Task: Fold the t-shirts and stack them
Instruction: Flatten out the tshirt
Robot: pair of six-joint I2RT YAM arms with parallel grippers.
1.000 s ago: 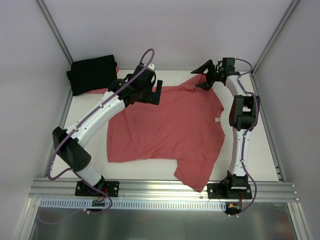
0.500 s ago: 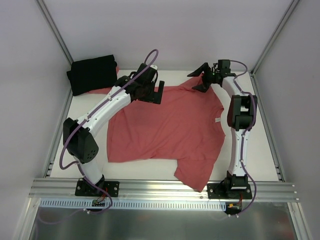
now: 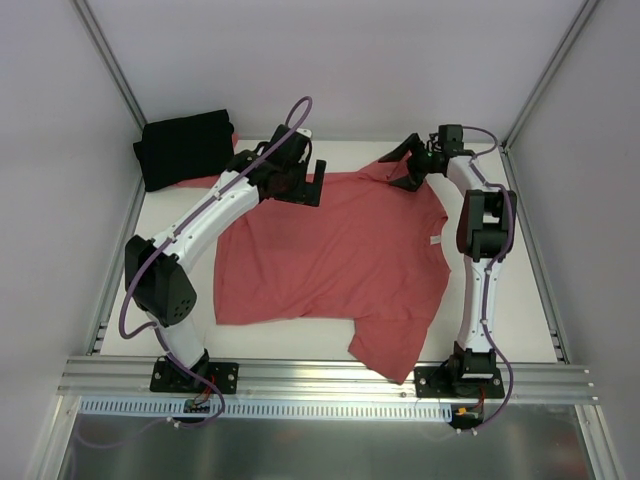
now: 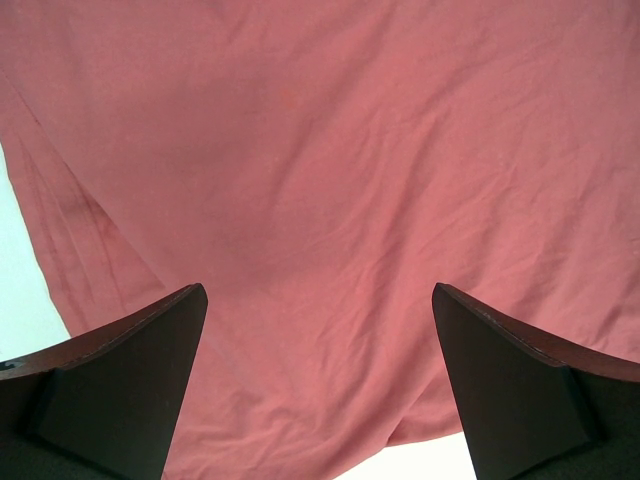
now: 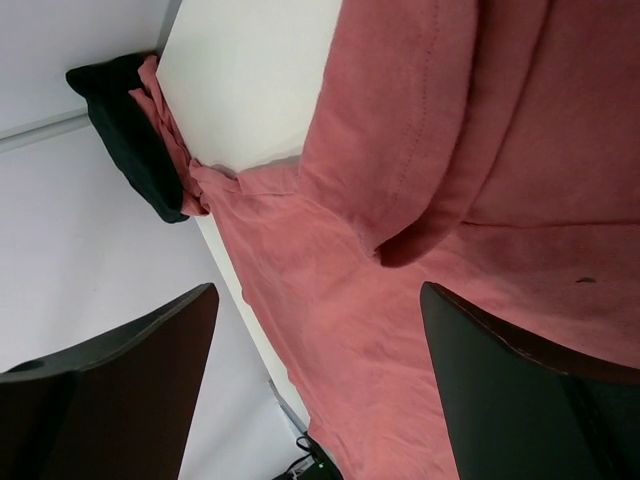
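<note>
The coral-red t-shirt (image 3: pixel 330 255) lies spread over the white table, one part hanging past the near edge, a small white label (image 3: pixel 434 240) at its right side. The black t-shirt (image 3: pixel 184 147) lies bunched in the far left corner, over a bit of red cloth. My left gripper (image 3: pixel 303 186) is open and empty, well above the red shirt's far left edge; its view shows only red cloth (image 4: pixel 320 200) between the jaws. My right gripper (image 3: pixel 408 164) is open and empty above the shirt's folded far right sleeve (image 5: pixel 420 150).
Metal frame posts and white walls close in the table (image 3: pixel 520 300) on three sides. The black shirt also shows in the right wrist view (image 5: pixel 125 130) at the far corner. A metal rail (image 3: pixel 320 380) runs along the near edge by the arm bases.
My left arm has come down slightly over the shirt's far left edge. My right gripper has closed slightly, still above the far right sleeve.
</note>
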